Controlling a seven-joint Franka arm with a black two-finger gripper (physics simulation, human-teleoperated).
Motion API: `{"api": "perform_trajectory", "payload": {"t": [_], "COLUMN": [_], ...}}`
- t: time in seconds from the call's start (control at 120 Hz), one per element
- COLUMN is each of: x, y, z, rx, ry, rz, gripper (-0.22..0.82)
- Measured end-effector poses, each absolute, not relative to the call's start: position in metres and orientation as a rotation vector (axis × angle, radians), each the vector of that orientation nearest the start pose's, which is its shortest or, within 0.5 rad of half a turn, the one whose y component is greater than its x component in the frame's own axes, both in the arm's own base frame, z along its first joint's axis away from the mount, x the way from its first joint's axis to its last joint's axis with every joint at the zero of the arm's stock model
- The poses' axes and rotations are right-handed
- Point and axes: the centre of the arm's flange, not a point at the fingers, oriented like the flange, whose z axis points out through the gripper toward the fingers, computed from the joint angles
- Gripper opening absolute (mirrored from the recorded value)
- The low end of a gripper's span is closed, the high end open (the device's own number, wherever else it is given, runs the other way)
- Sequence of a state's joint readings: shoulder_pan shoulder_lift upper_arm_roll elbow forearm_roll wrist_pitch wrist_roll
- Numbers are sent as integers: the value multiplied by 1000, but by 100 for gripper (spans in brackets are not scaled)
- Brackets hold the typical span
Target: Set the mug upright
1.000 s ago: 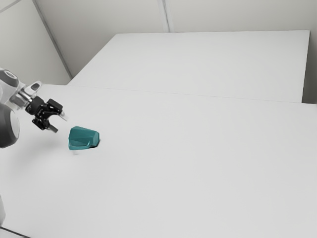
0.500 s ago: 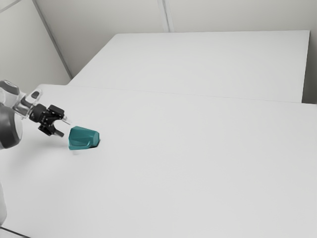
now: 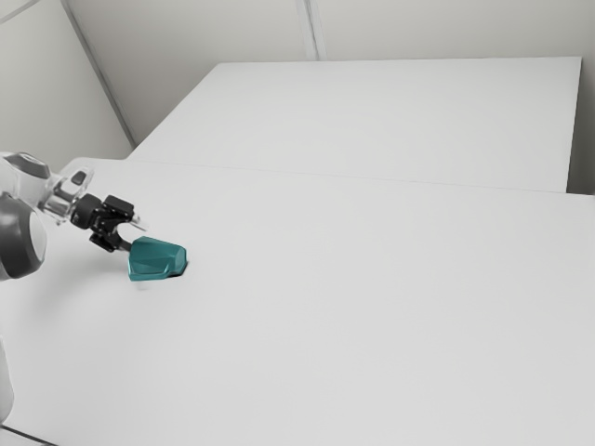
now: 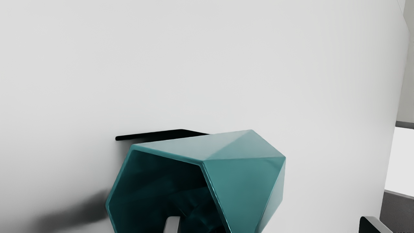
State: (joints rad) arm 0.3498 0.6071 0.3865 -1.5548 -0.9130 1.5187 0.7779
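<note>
Tool (image 3: 135,237) spread open, one finger (image 4: 172,225) at the mouth of a teal mug (image 4: 241,184), which lies sideways just ahead, partly cut off in the wrist view

The mug (image 3: 156,259) lay on its side on the counter (image 3: 372,316), with its mouth toward the exterior view's left. On this same side was the arm (image 3: 20,237), one of its fingers (image 3: 125,246) at the mouth. Well behind the mug was the wall (image 3: 446,28).
</note>
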Motion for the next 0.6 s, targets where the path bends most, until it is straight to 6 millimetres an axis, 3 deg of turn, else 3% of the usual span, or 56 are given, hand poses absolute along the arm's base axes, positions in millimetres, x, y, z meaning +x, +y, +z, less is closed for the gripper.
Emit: {"api": "perform_trajectory", "payload": {"t": [0.433, 0.5, 0.6], "x": [565, 565, 565], "y": [314, 313, 312], "z": [288, 287, 285], "rx": [2238, 2236, 2230], "ry": [190, 190, 194], "rz": [79, 81, 85], "gripper": [60, 52, 32]}}
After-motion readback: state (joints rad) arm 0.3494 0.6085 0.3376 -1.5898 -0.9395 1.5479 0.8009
